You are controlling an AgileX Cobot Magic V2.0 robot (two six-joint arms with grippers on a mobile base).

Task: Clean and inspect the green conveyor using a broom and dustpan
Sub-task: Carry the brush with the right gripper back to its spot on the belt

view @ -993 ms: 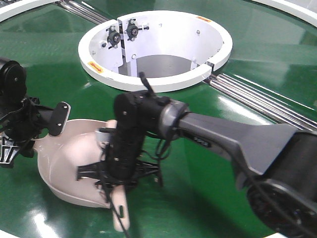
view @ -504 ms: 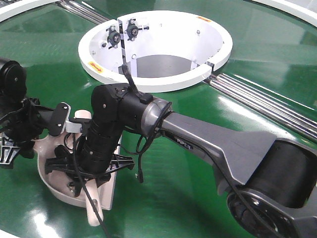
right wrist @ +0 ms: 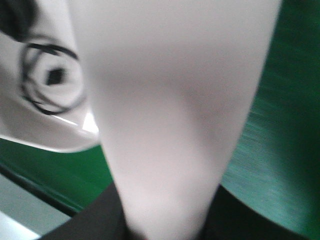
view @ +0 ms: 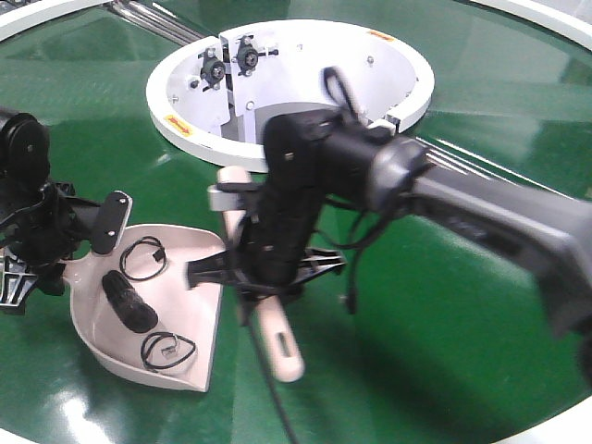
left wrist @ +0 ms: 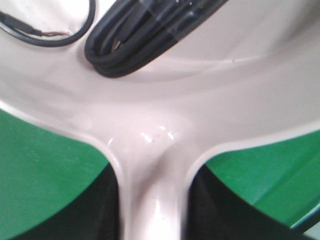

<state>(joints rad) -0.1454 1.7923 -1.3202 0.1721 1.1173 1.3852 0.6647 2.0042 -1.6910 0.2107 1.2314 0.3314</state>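
The beige dustpan [view: 190,287] lies on the green conveyor [view: 398,333] at the left. My left gripper [view: 79,248] is shut on the pan's handle [left wrist: 152,200], black fingers on either side. Inside the pan lie a black cable bundle [view: 129,301] and two thin cable loops [view: 141,257]. My right gripper [view: 268,273] is shut on the broom [view: 277,347], which stands just right of the pan's front lip with its slotted handle end toward me. In the right wrist view the broom [right wrist: 170,125] fills the middle, blurred, with the dustpan [right wrist: 35,130] to its left.
The white round central opening [view: 407,102] is just behind the right arm. Steel roller strips [view: 490,185] run off to the right, and more [view: 153,20] at the top left. A white rim [view: 555,421] curves along the near right edge.
My right arm has swung right with the broom, from over the dustpan to beside its front lip, uncovering the cables in the pan. The left gripper and dustpan have stayed put.
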